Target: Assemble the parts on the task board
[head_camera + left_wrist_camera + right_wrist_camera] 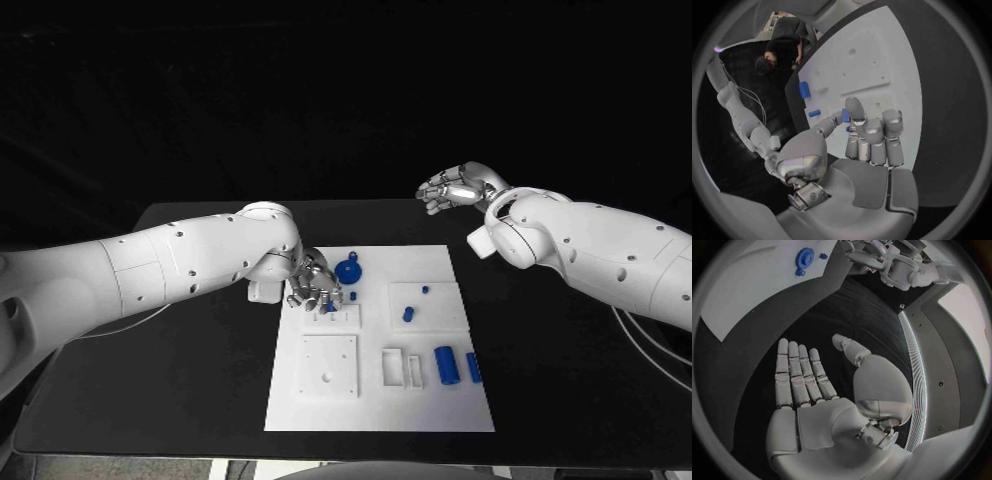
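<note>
Head view showed your left hand (pixel 309 285) pinching a small blue part (pixel 329 307) over the task board (pixel 378 420); your right hand (pixel 454 187) hovered open, well off it. Two blue cylinders (pixel 446 364) lay loose, so most assembly remained

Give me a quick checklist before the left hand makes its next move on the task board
1. Left hand over the task board: ok.
2. Small blue part pinched in the left hand: ok.
3. Part lined up with its hole: cannot tell, fingers hide it.
4. Right hand off the board, open: ok.
5. Blue gear near the left hand, contact: cannot tell.
6. Two blue cylinders lying apart from the hand: ok.
</note>
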Robot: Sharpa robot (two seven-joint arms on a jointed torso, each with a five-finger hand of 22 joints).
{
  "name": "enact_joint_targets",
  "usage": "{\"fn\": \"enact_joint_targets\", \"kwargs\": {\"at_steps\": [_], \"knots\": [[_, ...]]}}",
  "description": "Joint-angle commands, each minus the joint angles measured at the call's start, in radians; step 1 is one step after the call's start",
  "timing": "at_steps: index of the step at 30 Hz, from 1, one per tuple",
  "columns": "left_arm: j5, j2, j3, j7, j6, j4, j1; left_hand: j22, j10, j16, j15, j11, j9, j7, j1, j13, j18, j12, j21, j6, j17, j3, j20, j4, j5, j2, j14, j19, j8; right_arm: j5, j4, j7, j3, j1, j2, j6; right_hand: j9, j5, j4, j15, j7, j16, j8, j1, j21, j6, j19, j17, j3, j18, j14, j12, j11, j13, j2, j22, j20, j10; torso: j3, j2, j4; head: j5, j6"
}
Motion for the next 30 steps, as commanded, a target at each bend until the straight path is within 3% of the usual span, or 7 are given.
{"fn": "enact_joint_targets", "kwargs": {"at_steps": [1, 3, 13, 30], "knots": [[0.032, 0.010, -0.006, -0.012, 0.042, -0.004, 0.000, 0.001, 0.002, 0.006, -0.007, 0.001, 0.006, 0.000, 0.059, 0.005, 0.015, 0.007, 0.003, -0.006, -0.001, 0.164, -0.109, -0.062, -0.029, 0.066, 0.005, 0.005, -0.006, 0.002, 0.001, 0.005, 0.000, 0.000, 0.002, 0.011, -0.002, 0.007, -0.001, 0.003, 0.021, -0.003, -0.005, -0.007, -0.004, -0.008, -0.009, -0.001, -0.006, 0.006, -0.005, -0.001, 0.003, -0.001, -0.001, -0.001, 0.001, 0.000, 0.0001, 0.000, 0.0001, 0.000, -0.003], [0.032, 0.014, -0.010, -0.014, 0.047, -0.009, 0.000, 0.001, -0.001, 0.006, -0.006, 0.002, 0.013, 0.000, 0.061, 0.009, 0.015, 0.009, 0.003, -0.007, -0.002, 0.167, -0.109, -0.062, -0.060, 0.068, 0.005, 0.004, -0.009, 0.002, 0.001, 0.005, 0.000, 0.000, 0.002, 0.011, -0.002, 0.007, -0.001, 0.003, 0.021, -0.003, -0.005, -0.007, -0.004, -0.008, -0.010, -0.001, -0.006, 0.006, -0.005, -0.001, 0.003, -0.001, -0.001, -0.002, 0.001, 0.000, -0.0001, 0.000, 0.0001, 0.000, -0.004], [0.038, 0.028, -0.033, -0.025, 0.031, -0.027, 0.000, 0.002, -0.005, 0.006, -0.006, 0.002, 0.026, 0.001, 0.061, 0.017, 0.015, 0.011, 0.004, -0.007, -0.003, 0.168, -0.108, -0.064, -0.092, 0.070, 0.004, 0.003, -0.017, 0.002, 0.000, 0.005, 0.000, 0.000, 0.002, 0.011, -0.002, 0.010, -0.001, 0.003, 0.021, -0.003, -0.006, -0.007, -0.004, -0.009, -0.010, -0.002, -0.006, 0.006, -0.006, -0.001, 0.004, -0.003, -0.001, -0.002, 0.001, 0.000, -0.0002, 0.001, -0.0008, -0.001, -0.008], [0.017, 0.046, -0.035, -0.028, 0.020, -0.058, -0.008, 0.003, -0.005, 0.008, -0.006, 0.002, 0.031, 0.000, 0.062, 0.021, 0.015, 0.012, 0.005, -0.005, -0.003, 0.169, -0.109, -0.071, -0.100, 0.069, 0.004, 0.003, -0.020, 0.002, -0.001, 0.006, 0.000, 0.000, 0.005, 0.013, -0.003, 0.012, -0.001, 0.004, 0.021, -0.003, -0.006, -0.007, -0.005, -0.009, -0.010, -0.003, -0.007, 0.006, -0.006, -0.001, 0.004, -0.004, -0.001, -0.002, 0.001, 0.000, -0.0001, 0.001, -0.0010, -0.003, -0.010]]}}
